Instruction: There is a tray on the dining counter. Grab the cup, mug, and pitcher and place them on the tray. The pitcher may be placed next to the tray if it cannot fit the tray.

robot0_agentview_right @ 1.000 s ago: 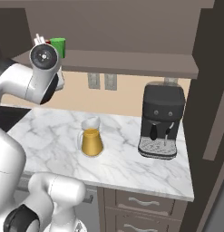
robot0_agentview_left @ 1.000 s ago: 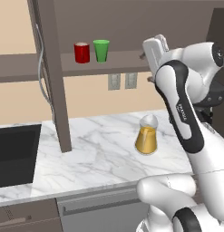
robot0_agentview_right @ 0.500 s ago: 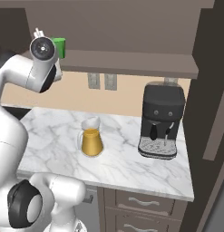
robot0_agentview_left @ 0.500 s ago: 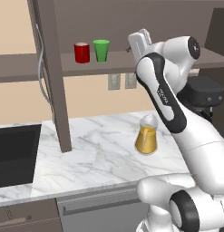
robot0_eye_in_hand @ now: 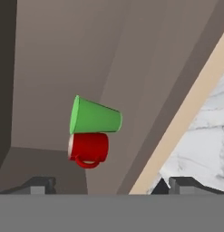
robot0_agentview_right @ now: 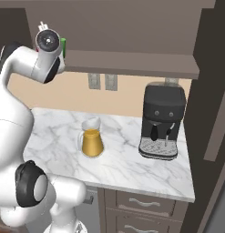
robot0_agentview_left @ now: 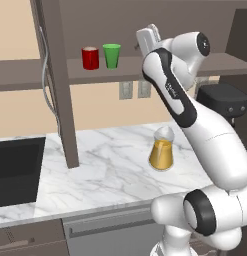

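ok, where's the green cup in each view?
Left base view: cup upright on the shelf, upper middle, just right of the red mug.
Right base view: a green sliver at upper left, behind the arm's wrist.
Hand view: centre-left, rolled sideways, against the mug.
Shared landmark: the shelf it stands on.

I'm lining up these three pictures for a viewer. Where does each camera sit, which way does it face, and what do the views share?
Left base view: behind the arm's left, facing the shelf with the mug and cup; arm rises lower right, gripper raised.
Right base view: behind the arm's right, facing the coffee machine; arm at left.
Hand view: on the hand, rolled sideways, facing mug and cup; open fingertips below.
Shared: both base views show the pitcher on the marble worktop.
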